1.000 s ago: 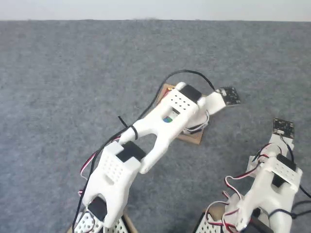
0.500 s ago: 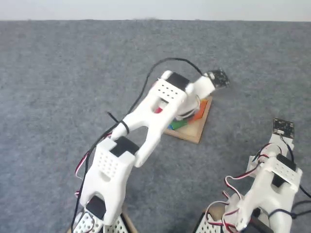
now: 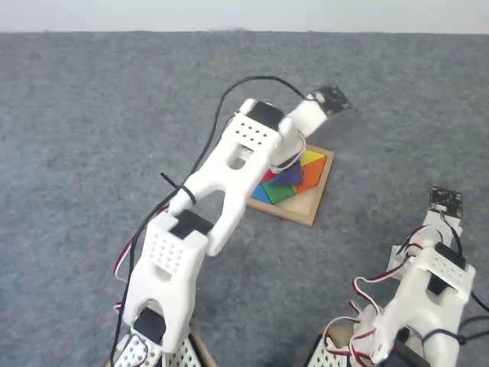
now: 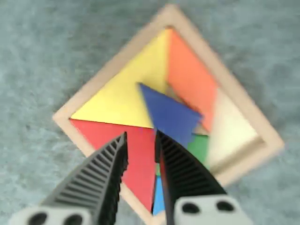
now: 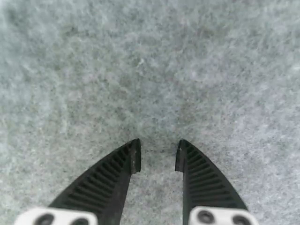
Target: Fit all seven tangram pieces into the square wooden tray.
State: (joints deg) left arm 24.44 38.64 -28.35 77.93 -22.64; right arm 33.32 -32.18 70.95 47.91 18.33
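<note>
Since the blue piece [image 4: 168, 115] sits askew just beyond the barely parted, empty left claw [image 4: 140, 136], a nudge could wedge it crooked.

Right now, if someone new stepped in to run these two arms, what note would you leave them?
Left gripper: open, empty, above the square wooden tray.
Right gripper: open, empty, over bare grey mat.
Done: yellow triangle, orange piece, red piece and green piece sit in the tray.
Left: the blue triangle looks tilted across its neighbours, with a bare wood patch beside it; it probably needs seating there. I cannot count all seven pieces.
</note>
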